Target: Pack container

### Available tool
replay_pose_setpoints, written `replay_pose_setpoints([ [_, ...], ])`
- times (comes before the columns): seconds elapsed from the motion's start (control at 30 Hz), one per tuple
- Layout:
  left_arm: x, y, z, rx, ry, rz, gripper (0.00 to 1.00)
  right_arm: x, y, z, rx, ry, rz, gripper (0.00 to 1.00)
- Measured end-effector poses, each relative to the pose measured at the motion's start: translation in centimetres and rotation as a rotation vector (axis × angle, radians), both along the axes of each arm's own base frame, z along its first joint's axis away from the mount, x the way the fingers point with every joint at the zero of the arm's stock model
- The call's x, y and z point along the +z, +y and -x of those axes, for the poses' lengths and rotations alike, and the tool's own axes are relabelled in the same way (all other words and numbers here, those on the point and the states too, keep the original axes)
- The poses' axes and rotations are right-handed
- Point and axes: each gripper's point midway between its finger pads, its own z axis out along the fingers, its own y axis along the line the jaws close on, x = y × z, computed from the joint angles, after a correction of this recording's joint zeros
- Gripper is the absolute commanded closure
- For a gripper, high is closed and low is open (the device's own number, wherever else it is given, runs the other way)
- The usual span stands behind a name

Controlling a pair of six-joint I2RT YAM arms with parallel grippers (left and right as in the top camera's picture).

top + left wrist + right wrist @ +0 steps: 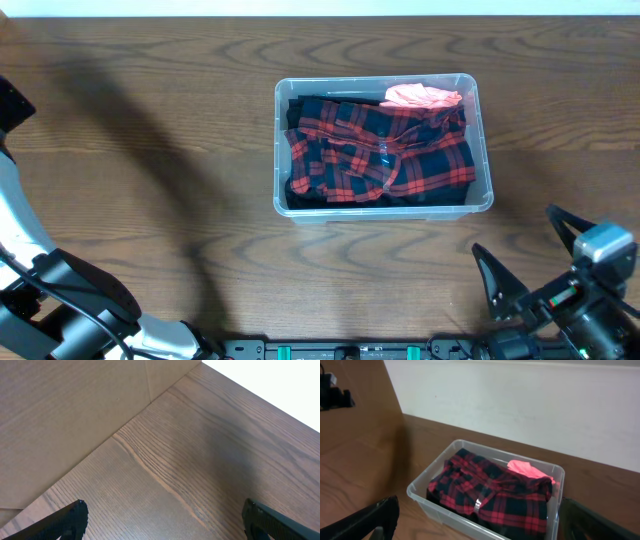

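The clear plastic container (279, 150) stands at the middle of the wooden table. A red-and-black plaid garment (380, 152) fills it, and a pink cloth (422, 96) lies in its far right corner. My right gripper (522, 250) hovers open near the table's front right, apart from the tub, with nothing between its fingers. The right wrist view looks over the container (418, 493), the plaid garment (495, 492) and the pink cloth (527, 470) from between the spread fingers of the right gripper (480, 512). My left gripper (165, 516) is open over bare wood, holding nothing.
The left arm's black body (70, 290) fills the front left corner. A brown board wall (65, 410) rises beside the table in the left wrist view. A white wall (520, 405) runs behind the table's far edge, and a black part of my left arm shows at the far left.
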Motion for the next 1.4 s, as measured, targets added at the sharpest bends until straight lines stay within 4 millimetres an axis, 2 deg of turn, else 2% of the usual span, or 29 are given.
replay_pose_setpoints([
  [0.3, 0.0, 0.0, 0.0, 0.0, 0.0, 0.0, 0.02, -6.2, 0.1, -3.6, -0.039, 0.074, 0.046, 0.01],
  [0.63, 0.0, 0.0, 0.0, 0.0, 0.0, 0.0, 0.02, -10.1, 0.5, -6.2, -0.049, -0.073, 0.02, 0.01],
  [0.93, 0.0, 0.0, 0.0, 0.0, 0.0, 0.0, 0.02, -12.7, 0.9, -7.8, -0.054, -0.159, -0.001, 0.01],
  [1.4, 0.0, 0.0, 0.0, 0.0, 0.0, 0.0, 0.02, -14.7, 1.0, -8.2, -0.056, -0.279, -0.032, 0.01],
])
